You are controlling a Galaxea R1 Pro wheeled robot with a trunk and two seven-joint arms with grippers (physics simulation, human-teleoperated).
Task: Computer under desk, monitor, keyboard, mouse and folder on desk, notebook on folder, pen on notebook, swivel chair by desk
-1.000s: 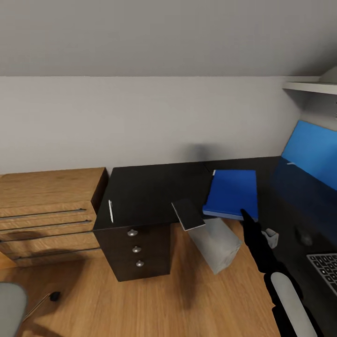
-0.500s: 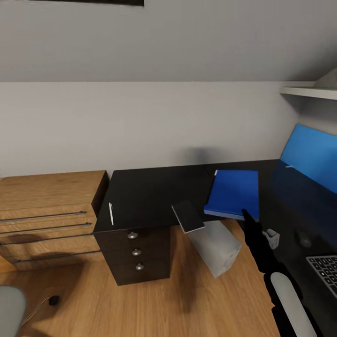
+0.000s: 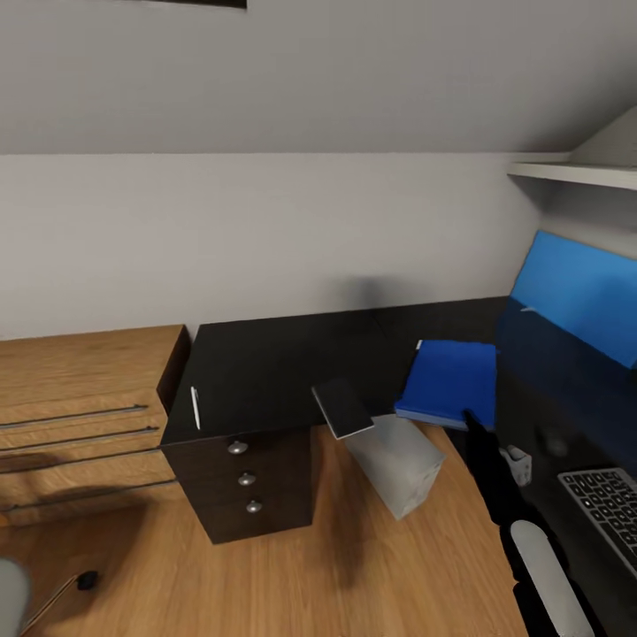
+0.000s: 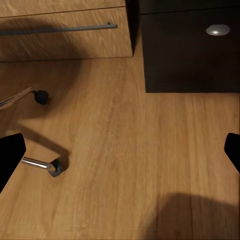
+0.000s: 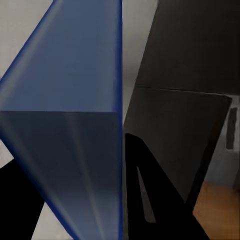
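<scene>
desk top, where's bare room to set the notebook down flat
On the desk, the widest bare patch lies between the pen near the left edge and the notebook overhanging the front. It is crowded rightward: folder, then keyboard.

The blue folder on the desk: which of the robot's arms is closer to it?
The right. Its tool reaches the folder at its near edge. The left tool hangs low over the wood floor near the drawer unit, away from the folder.
</scene>
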